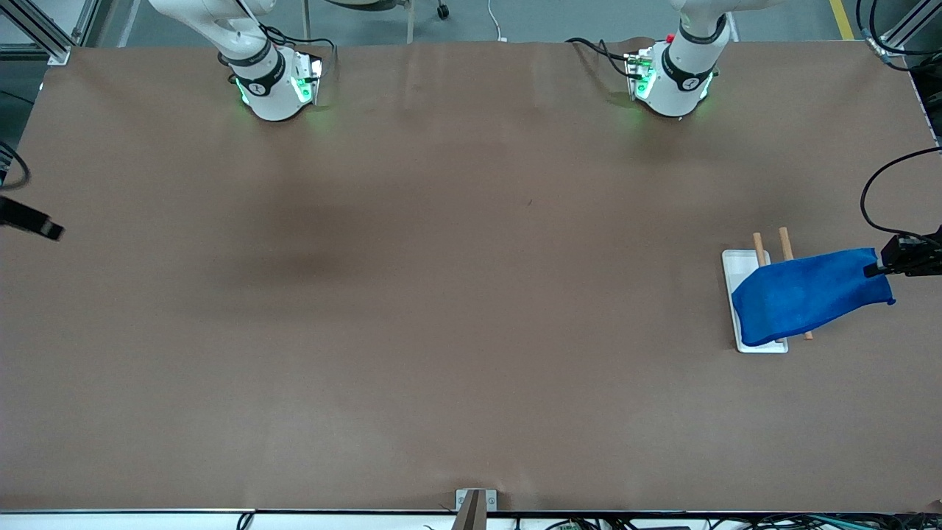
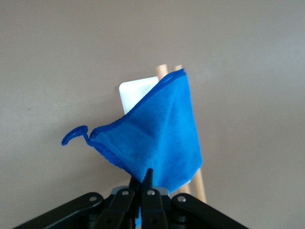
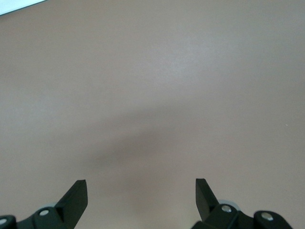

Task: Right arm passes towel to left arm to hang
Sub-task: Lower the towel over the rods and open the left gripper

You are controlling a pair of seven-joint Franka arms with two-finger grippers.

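Left tool (image 2: 144,183) clenched on one edge of the blue towel (image 1: 806,294), holding it in the air over the white rack base (image 1: 731,269) and its two wooden pegs (image 1: 785,242) at the left arm's end of the bench (image 1: 441,294). Left wrist view shows the towel's corner loop (image 2: 74,135); front view doesn't. Right tool (image 3: 141,195) released, fingers spread, moving over bare brown bench. Grey floor along the bench's base-side edge.

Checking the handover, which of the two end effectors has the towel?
The left end effector, shut on the blue towel over the rack; the right end effector is open and empty.
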